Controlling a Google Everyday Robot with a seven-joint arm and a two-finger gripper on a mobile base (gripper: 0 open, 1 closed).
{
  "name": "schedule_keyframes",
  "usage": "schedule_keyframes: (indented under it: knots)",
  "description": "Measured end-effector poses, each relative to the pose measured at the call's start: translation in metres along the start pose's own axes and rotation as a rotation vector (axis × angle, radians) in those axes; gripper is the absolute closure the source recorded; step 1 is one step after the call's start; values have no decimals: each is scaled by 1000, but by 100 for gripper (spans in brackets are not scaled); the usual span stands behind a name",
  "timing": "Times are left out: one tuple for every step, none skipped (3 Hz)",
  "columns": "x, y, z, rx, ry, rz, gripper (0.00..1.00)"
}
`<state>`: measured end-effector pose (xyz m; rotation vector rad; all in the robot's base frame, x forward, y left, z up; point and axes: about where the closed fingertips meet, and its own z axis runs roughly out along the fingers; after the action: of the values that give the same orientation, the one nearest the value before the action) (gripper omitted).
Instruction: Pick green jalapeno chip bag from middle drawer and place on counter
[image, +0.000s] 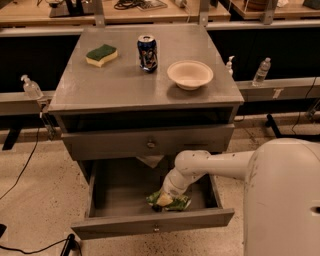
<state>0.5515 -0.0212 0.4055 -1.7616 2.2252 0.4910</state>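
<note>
The green jalapeno chip bag (176, 202) lies crumpled on the floor of the open middle drawer (152, 224), near its front right. My white arm reaches down into the drawer from the right. My gripper (163, 199) is down on the bag's left end, pressed against it. The arm's wrist hides part of the bag. The grey counter (125, 82) tops the cabinet above the drawer.
On the counter stand a green-topped yellow sponge (101, 54), a blue soda can (147, 52) and a pale bowl (190, 74). A closed drawer with a taller front (147, 143) sits above the open one. Bottles (261, 71) stand on side rails. Cables lie on the floor at left.
</note>
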Motion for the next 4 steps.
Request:
schedule_keyframes:
  knots:
    - [-8, -5, -23, 55, -91, 12, 97]
    - [-13, -9, -68, 124, -199, 10, 100]
    - [-26, 4, -148, 203, -358, -44, 100]
    - [-38, 21, -224, 265, -404, -134, 100]
